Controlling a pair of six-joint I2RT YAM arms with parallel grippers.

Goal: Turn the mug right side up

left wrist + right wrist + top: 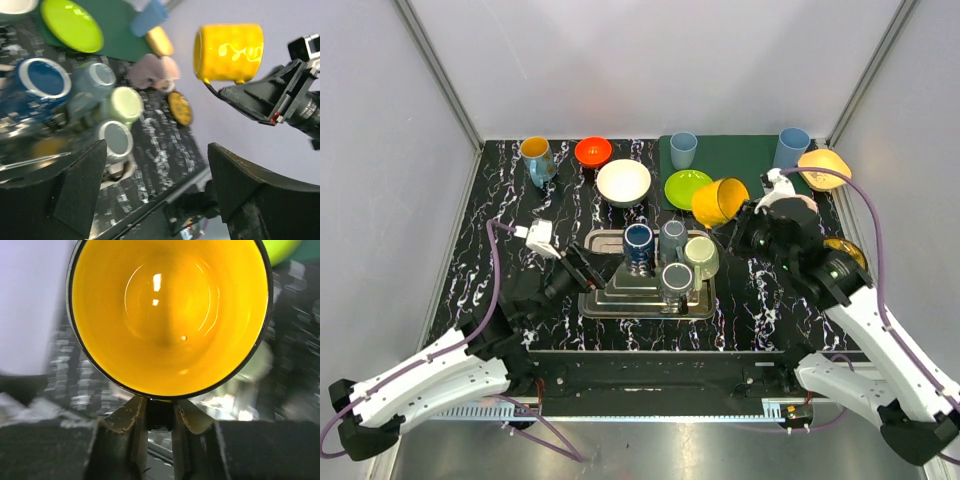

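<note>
Pinching the yellow mug by its handle, the right gripper holds it sideways aloft; the left gripper gapes empty.

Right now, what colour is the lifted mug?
The mug is yellow with a pale squiggle; left wrist view shows it best.

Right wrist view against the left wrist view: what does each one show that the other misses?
Only the right wrist view looks straight into the yellow mug, at its glossy, empty inside. Only the left wrist view shows its patterned outside, tipped sideways in the air, plus the upside-down mugs and lime plate beyond. Both show the right gripper holding that mug.
</note>
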